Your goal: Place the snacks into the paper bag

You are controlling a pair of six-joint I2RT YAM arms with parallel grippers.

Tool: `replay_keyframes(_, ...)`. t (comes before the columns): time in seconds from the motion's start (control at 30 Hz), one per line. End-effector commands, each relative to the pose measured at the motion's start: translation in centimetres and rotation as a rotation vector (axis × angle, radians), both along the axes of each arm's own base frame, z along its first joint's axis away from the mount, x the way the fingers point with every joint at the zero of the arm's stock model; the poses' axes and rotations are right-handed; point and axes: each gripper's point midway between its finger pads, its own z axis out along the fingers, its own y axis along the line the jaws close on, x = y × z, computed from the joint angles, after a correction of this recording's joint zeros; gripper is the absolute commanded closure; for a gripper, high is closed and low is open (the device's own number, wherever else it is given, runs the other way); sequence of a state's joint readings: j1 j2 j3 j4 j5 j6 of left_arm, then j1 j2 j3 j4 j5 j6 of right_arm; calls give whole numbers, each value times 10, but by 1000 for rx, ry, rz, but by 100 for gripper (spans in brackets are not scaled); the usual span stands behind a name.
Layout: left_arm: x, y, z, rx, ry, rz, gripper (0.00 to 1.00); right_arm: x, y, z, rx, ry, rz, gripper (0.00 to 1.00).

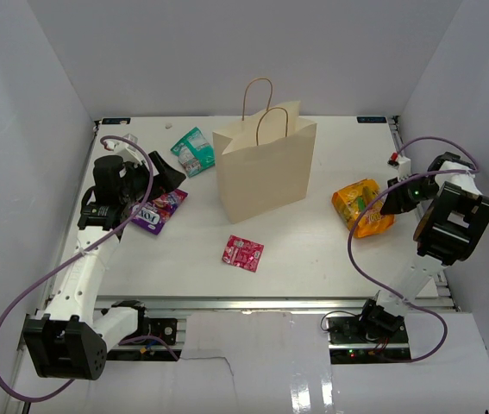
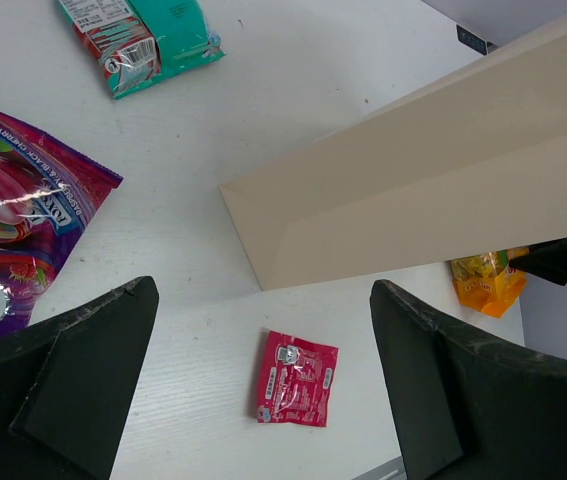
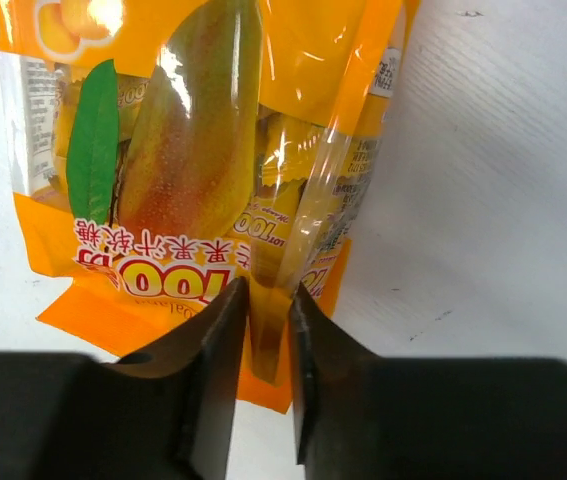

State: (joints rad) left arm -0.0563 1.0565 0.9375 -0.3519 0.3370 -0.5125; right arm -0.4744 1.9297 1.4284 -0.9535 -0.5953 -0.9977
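Observation:
The tall tan paper bag (image 1: 266,172) stands upright mid-table with its handles up. An orange-yellow pouch (image 1: 360,207) lies to its right; my right gripper (image 1: 386,205) is shut on a fold at the pouch's bottom edge (image 3: 193,150), with both fingers (image 3: 218,340) pressed against it. My left gripper (image 1: 162,177) hovers open at the left, over the purple packet (image 1: 159,210). In the left wrist view the left gripper (image 2: 263,290) frames the small pink-red packet (image 2: 296,379), which lies flat well below the jaws. The teal-green packet (image 1: 194,151) lies behind the purple one, left of the bag.
The pink-red packet (image 1: 243,253) sits in front of the bag near the table's front edge. White walls close in the table at the left, back and right. Purple cables loop from both arms along the table's sides.

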Motion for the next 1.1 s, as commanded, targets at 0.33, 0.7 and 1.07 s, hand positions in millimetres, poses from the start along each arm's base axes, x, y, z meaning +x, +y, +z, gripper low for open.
replay_keyframes(0.33,-2,-3,15,-1,-29,-16,2,8,18,55,83,-106,45,92)
replay_keyframes(0.7,3,-5,20,-16,-32,-23,2,35,45,177,69,-429,119,92)
replay_keyframes(1.07,3,-8,28,-20,-49,-33,2,45,86,257,-127,-707,220,92)
